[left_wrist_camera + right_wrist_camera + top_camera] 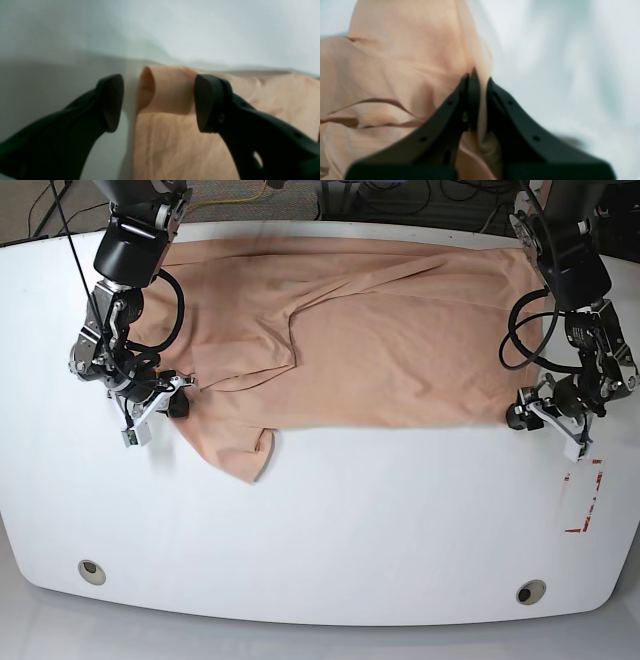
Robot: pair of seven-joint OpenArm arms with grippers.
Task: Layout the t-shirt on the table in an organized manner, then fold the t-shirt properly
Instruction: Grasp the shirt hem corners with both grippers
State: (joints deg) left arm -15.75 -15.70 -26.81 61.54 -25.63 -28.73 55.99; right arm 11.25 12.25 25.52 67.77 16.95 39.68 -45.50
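Two grippers are at work on the cloth, and only one has a hold.

Left wrist view: the left gripper [158, 102] stands wide, its fingers straddling a rolled-over corner of the t-shirt [180, 140] where the cloth's side edge meets bare table [50, 75]. Nothing is pinched between the pads. The fabric below the roll lies fairly flat with faint creases. My reading is that this corner is about to be taken, not yet taken.

Right wrist view: the right gripper [477, 100] is closed tight on a thin ridge of the t-shirt [395, 75], a sliver of peach cloth running up between the jaws. Fabric beside it is rumpled into long folds. The picture is soft, so which part of the garment is held I cannot tell for certain.

Base view: the t-shirt [400, 340] lies spread wide along the far edge of the table [330, 530], reaching nearly from the far-left to the far-right corner. The right gripper [160, 402] sits at the garment's left side, where a flap of cloth hangs down toward the middle with diagonal creases above it. The left gripper [540, 412] is at the cloth's near right corner, close to the table's right edge and just above a red-marked rectangle [583, 500].

Judged overall, the laying-out is well under way but unfinished: the left portion is still bunched. No fold has been made.
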